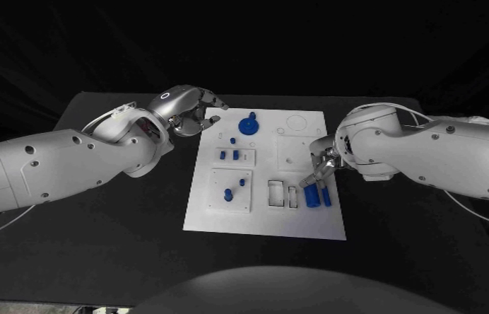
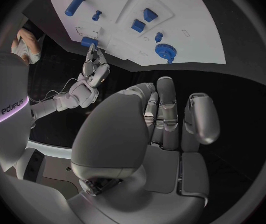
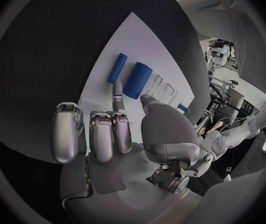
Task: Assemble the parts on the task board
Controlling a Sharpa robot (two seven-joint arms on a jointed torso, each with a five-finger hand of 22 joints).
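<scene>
Task board: white plate at the centre of your head view, on the black table; long side running away from you.

Parts on it: blue gear near the upper left of the board; two small blue blocks below it; small blue pegs in the lower-left panel; two blue cylinders, one thick and one thin, lying side by side at the lower right of the board.

Left hand: upper left of the board, just off its corner, beside the gear; fingers apart, nothing in them.

Right hand: over the board's right side; fingers reach down toward the thick cylinder; you cannot tell whether they touch it; fingers loosely apart, nothing gripped.
</scene>
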